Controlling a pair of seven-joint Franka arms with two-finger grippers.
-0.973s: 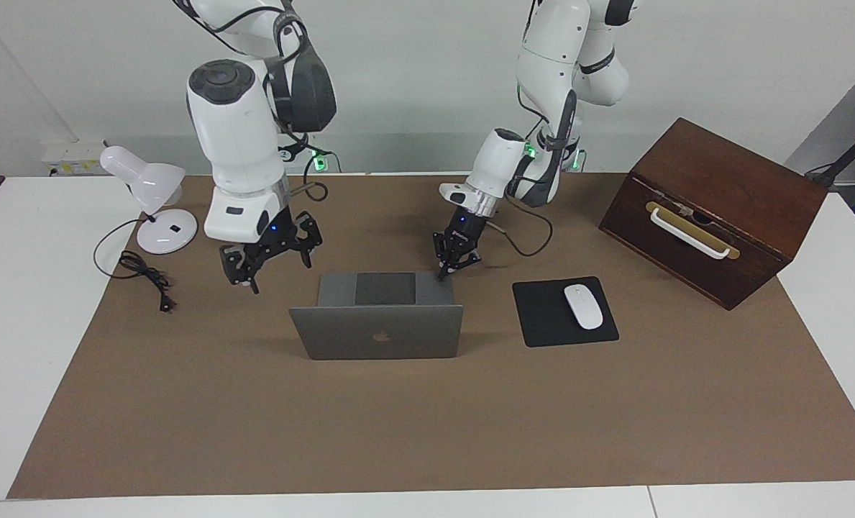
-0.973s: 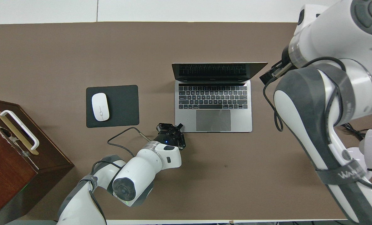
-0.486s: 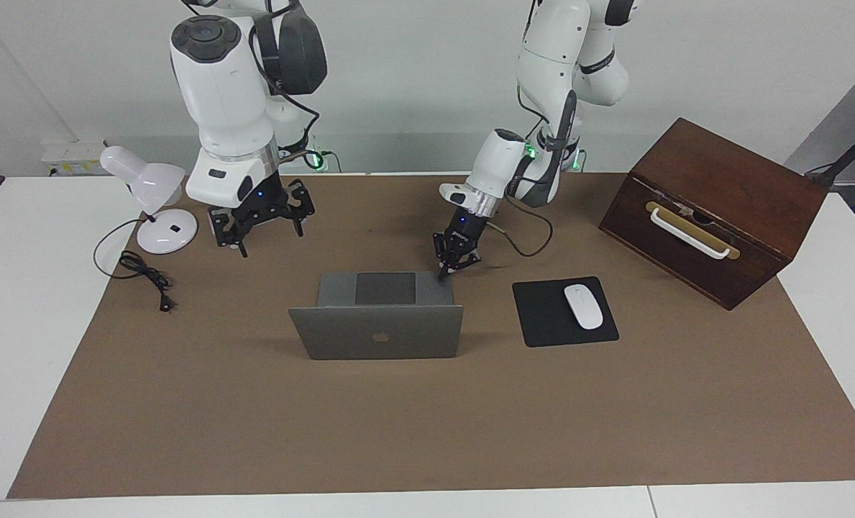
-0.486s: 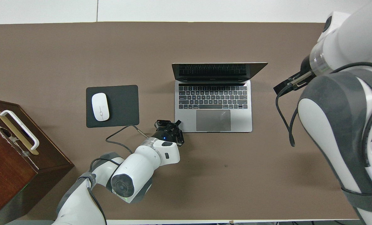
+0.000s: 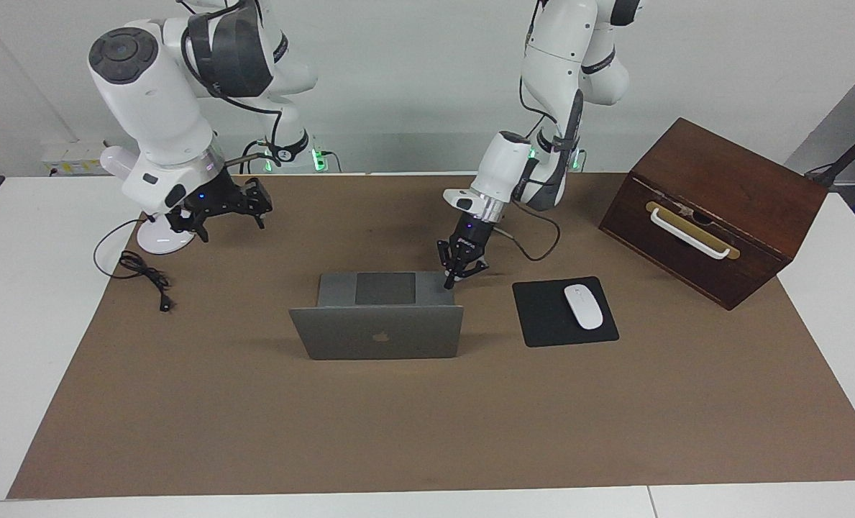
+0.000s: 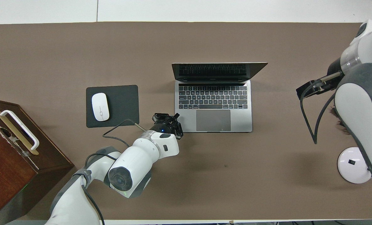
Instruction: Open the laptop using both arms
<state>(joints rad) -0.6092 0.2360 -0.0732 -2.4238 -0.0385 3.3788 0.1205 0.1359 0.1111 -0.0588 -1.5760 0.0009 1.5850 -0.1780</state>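
Observation:
The silver-grey laptop stands open in the middle of the brown mat, its lid upright with the apple logo facing away from the robots. The overhead view shows its keyboard deck and dark screen. My left gripper is low at the deck's corner nearest the robots, toward the mouse pad, with its fingers shut and holding nothing; it also shows in the overhead view. My right gripper is open, empty and raised over the mat beside the lamp, well clear of the laptop; the overhead view shows it too.
A black mouse pad with a white mouse lies beside the laptop toward the left arm's end. A brown wooden box with a white handle stands past it. A white desk lamp and its black cable are at the right arm's end.
My right arm has swung up and away from the laptop toward the lamp. My left gripper has shifted slightly at the deck corner toward the mouse pad. The laptop has not moved.

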